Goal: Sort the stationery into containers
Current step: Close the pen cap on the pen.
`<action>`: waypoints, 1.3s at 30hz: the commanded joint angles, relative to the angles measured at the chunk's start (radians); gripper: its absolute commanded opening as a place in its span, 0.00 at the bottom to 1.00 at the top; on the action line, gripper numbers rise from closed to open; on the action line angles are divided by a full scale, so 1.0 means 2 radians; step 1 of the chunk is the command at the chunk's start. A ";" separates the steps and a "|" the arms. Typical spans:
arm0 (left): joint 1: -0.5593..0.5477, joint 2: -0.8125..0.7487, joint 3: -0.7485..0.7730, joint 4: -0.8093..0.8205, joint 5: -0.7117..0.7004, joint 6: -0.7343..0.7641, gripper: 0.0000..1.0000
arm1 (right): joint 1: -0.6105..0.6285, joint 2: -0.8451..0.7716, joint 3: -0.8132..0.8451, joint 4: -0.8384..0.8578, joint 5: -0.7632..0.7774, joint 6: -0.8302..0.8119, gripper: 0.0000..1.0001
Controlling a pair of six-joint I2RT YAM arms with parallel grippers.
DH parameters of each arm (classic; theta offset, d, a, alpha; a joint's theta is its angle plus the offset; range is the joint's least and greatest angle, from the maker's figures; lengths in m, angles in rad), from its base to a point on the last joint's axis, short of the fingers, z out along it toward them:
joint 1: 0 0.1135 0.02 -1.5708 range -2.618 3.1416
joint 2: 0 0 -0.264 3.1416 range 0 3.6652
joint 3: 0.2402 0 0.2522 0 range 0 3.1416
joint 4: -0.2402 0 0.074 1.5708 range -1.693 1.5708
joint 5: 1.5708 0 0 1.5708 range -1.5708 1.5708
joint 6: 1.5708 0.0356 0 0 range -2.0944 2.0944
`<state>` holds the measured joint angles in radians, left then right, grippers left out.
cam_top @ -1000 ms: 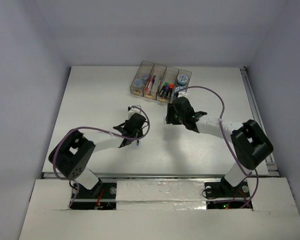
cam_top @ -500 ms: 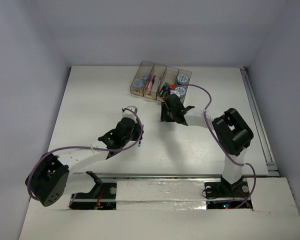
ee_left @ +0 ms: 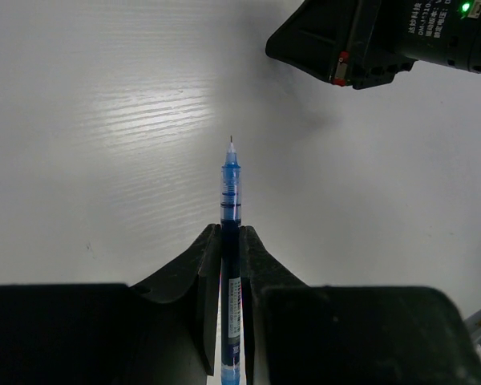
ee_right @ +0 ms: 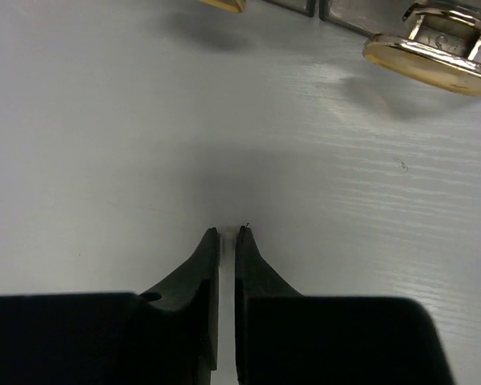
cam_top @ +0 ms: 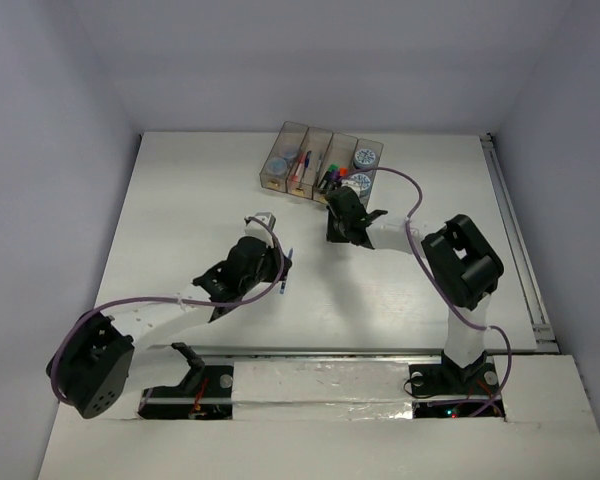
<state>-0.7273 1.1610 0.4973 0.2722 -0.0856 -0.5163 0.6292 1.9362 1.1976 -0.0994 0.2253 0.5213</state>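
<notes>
Left fingers (ee_left: 202, 269) are clamped on a thin blue pen (ee_left: 231, 210), its tip pointing away over the white table (ee_left: 104, 120). I record the left gripper (cam_top: 270, 262) at mid-table, well apart from the containers (cam_top: 294, 128). On the right gripper (ee_right: 227, 234) the fingers are nearly together, leaving a thin slit with nothing in it that I can see; it hangs just in front of the bins.

Bin contents, left to right:
- First: two blue-grey rolls (cam_top: 277, 165).
- Second: pink and blue pens (cam_top: 302, 163).
- Third: highlighters (cam_top: 332, 175).
- Fourth: two rolls (cam_top: 365, 157).
</notes>
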 commanded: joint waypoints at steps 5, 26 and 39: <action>-0.002 -0.037 -0.012 0.051 0.037 -0.002 0.00 | 0.000 -0.045 -0.020 0.043 -0.010 0.014 0.00; -0.018 -0.086 -0.009 0.158 0.074 0.004 0.00 | 0.014 -0.281 -0.205 0.386 -0.074 0.216 0.00; -0.018 -0.080 0.007 0.148 0.067 0.013 0.00 | 0.044 -0.256 -0.209 0.398 -0.084 0.217 0.00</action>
<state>-0.7597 1.0061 0.4599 0.5312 0.0475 -0.5053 0.6895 1.4158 0.7879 0.6220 0.0593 0.9569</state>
